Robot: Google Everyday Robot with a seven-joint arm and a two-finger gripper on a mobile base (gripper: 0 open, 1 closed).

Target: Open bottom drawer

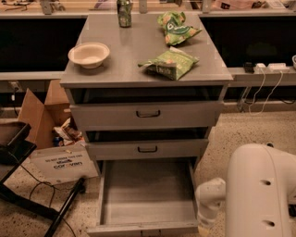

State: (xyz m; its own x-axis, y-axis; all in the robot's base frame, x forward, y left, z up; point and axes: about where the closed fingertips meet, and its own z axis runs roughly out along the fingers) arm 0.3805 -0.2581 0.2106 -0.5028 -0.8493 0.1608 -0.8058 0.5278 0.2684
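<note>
The bottom drawer (147,194) of the grey metal cabinet is pulled far out, and its plain grey inside is bare. Its slim front (115,229) lies along the lower edge of the view, with the dark handle barely showing there. My white arm (261,194) fills the lower right. My gripper (204,227) hangs at the end of the white wrist, just right of the drawer's front right corner, cut off by the lower edge of the view. It is not on the handle. The middle drawer (147,149) and top drawer (148,114) stand slightly ajar.
On the cabinet top are a white bowl (89,54), two green snack bags (169,63) and a can (123,11). A cardboard box (41,113) with a white printed side (64,164) and a black stand leg (62,210) sit to the left. Cables (263,88) hang at the right.
</note>
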